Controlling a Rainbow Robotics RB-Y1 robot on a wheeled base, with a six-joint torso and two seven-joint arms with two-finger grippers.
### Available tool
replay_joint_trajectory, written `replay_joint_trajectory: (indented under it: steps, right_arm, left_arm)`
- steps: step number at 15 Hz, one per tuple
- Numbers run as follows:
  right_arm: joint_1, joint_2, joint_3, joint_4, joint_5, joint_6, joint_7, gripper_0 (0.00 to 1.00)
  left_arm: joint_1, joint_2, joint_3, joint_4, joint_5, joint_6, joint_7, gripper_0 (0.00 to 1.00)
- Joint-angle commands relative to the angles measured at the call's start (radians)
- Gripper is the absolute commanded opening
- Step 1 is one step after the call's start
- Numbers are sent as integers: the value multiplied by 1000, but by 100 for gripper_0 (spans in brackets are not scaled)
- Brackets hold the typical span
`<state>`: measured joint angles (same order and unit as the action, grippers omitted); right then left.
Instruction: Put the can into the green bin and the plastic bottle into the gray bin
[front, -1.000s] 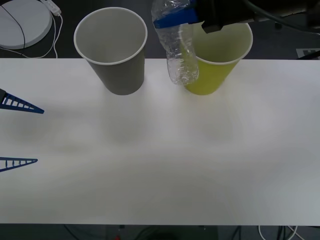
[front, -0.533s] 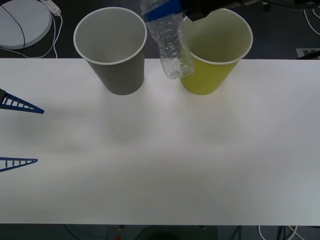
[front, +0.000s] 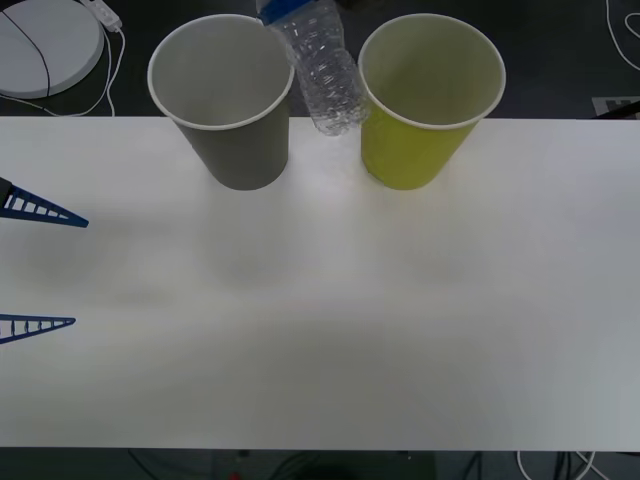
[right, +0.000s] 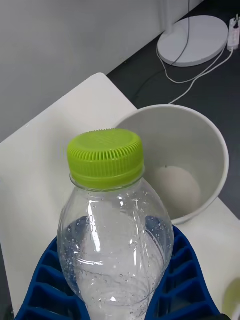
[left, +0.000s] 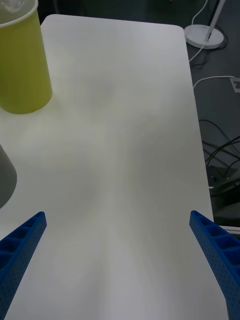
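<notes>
The plastic bottle (front: 325, 75) is clear and crinkly and hangs above the table's far edge, between the gray bin (front: 222, 100) and the green bin (front: 430, 100). My right gripper (right: 117, 295) is shut on the bottle's body (right: 115, 245), its lime-green cap (right: 105, 157) pointing toward the gray bin (right: 175, 155), whose inside looks bare. One blue finger (front: 285, 10) shows at the bottle's top. My left gripper (front: 40, 268) is open and idle at the table's left side, facing bare tabletop. The can is out of view.
Both cups stand upright at the white table's far edge (front: 560, 118). A white round base (front: 45, 45) with cables lies on the floor behind the table at the back left. Broad bare tabletop (front: 330, 320) lies in front of the cups.
The bottle has moved left, from in front of the green bin's rim to the gap beside the gray bin. The right arm has slid out past the top edge. The left gripper is still.
</notes>
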<state>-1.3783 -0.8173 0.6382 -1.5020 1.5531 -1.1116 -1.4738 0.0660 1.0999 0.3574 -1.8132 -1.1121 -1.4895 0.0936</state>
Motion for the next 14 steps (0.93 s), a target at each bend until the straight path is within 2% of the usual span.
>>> replay_joint_trajectory:
  steps: [1,7,14]
  right_arm:
    - [-34,60,0,74,44,-31,0,0]
    - [-100,184,2,223,156,-57,0,0]
    - [-189,307,0,416,225,-63,0,0]
  left_arm:
    - [0,0,0,0,0,0,0,100]
    - [0,0,0,0,0,0,0,100]
    - [0,0,0,0,0,0,0,100]
